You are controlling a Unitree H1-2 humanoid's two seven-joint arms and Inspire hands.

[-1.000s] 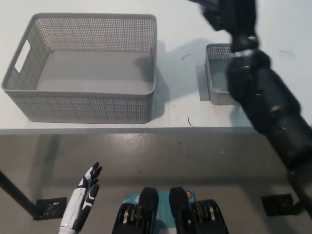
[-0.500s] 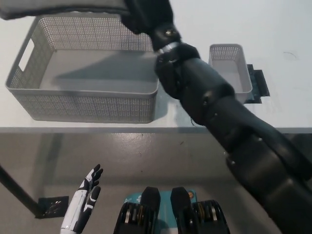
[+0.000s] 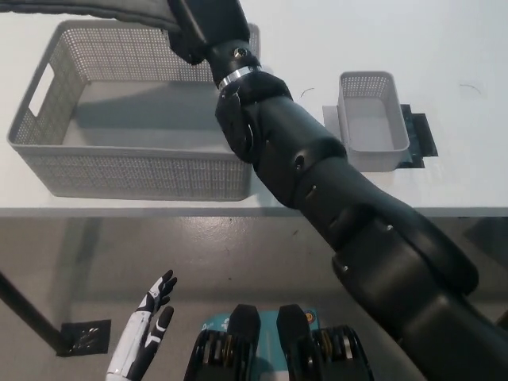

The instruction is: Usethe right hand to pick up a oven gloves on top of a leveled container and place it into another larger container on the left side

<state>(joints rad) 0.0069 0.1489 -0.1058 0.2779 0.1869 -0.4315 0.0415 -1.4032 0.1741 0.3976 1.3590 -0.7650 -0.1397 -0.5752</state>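
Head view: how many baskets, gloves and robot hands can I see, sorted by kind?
Grey perforated plastic baskets: 2, large and small
Dark grey oven glove: 1
Robot hands: 2, white left, black right
Total: 5

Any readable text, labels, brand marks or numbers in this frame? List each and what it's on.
None readable. The large basket, the small basket, the oven glove held by the right hand, and the dark mat under the small basket show no markings. The left hand rests at lower left, unmarked.
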